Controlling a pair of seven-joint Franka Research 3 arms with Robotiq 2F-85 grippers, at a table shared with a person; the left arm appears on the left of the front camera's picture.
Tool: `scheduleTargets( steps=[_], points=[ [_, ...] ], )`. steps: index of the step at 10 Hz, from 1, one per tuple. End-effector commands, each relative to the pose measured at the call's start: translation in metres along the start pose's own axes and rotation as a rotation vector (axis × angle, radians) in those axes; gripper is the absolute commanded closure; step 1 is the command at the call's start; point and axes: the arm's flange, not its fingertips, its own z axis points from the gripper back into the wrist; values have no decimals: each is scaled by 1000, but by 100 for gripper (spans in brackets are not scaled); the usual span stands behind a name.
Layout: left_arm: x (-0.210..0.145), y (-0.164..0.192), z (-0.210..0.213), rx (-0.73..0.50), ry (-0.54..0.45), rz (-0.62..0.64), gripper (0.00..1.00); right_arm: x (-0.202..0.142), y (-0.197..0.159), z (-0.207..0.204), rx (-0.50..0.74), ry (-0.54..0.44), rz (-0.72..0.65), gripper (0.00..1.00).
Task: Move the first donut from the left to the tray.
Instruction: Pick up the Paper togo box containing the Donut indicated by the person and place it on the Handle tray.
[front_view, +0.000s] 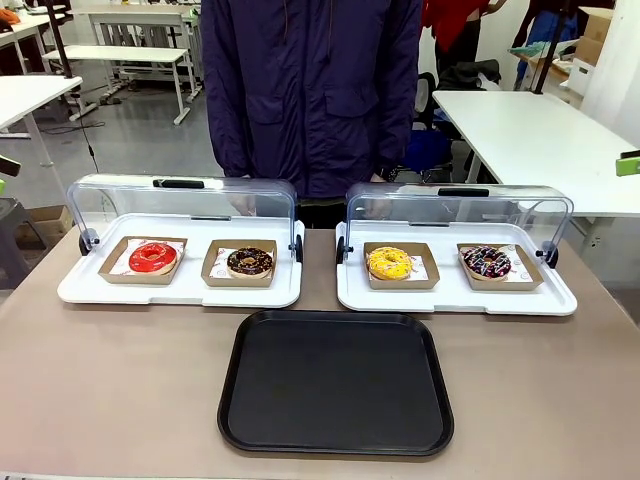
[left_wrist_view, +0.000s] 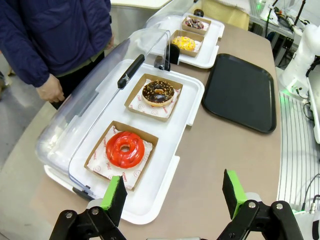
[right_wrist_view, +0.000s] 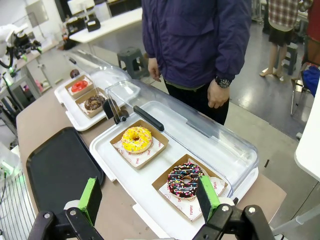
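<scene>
Closest in the front view: large flat black plastic tray (front_view: 335, 385) with rounded corners and a low rim, bare, flat on the brown surface (front_view: 110, 380).

Behind it, from the left:
- White rectangular tray (front_view: 180, 293), with its clear domed lid (front_view: 180, 200) swung up and back.
- On its left spot, glossy red-glazed ring donut (front_view: 153, 257) in a small brown cardboard holder with a white paper liner, well apart from the black tray.
- Just beside it to the right, chocolate-brown donut (front_view: 249, 262) in a like holder.
- Further right, second white tray (front_view: 450, 300), lid raised the same way, carrying a yellow-iced donut (front_view: 389, 263) and then a dark donut with coloured sprinkles (front_view: 487, 263).
- Beyond both, person in a dark blue jacket (front_view: 310, 90) at the far edge.

From the left wrist:
- Robot's left hand (left_wrist_view: 174, 187) at the bottom edge, green-padded fingers spread wide with nothing between them.
- Hovers over the near end of the first white tray and the surface beside it.
- Red donut (left_wrist_view: 124, 149) just ahead, untouched in its holder.
- Adds the black lid handle (left_wrist_view: 131, 71) and the person's own hand (left_wrist_view: 50, 90) hanging down.
- Print on the liner too small to read.

From the right wrist:
- Robot's right hand (right_wrist_view: 149, 187), likewise wide and empty, above the second tray's near end.
- Sprinkled donut seen between its fingers.
- Red donut (right_wrist_view: 79, 86) small at the far end.
</scene>
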Motion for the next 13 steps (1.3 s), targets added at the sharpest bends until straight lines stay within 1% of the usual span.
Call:
scheduleTargets(
  steps=[1, 13],
  points=[
    [0, -1, 0, -3, -10, -6, 0, 2, -1, -1, 4, -24, 8, 0],
    [0, -1, 0, -3, -10, -6, 0, 2, -1, -1, 4, -24, 8, 0]
  ],
)
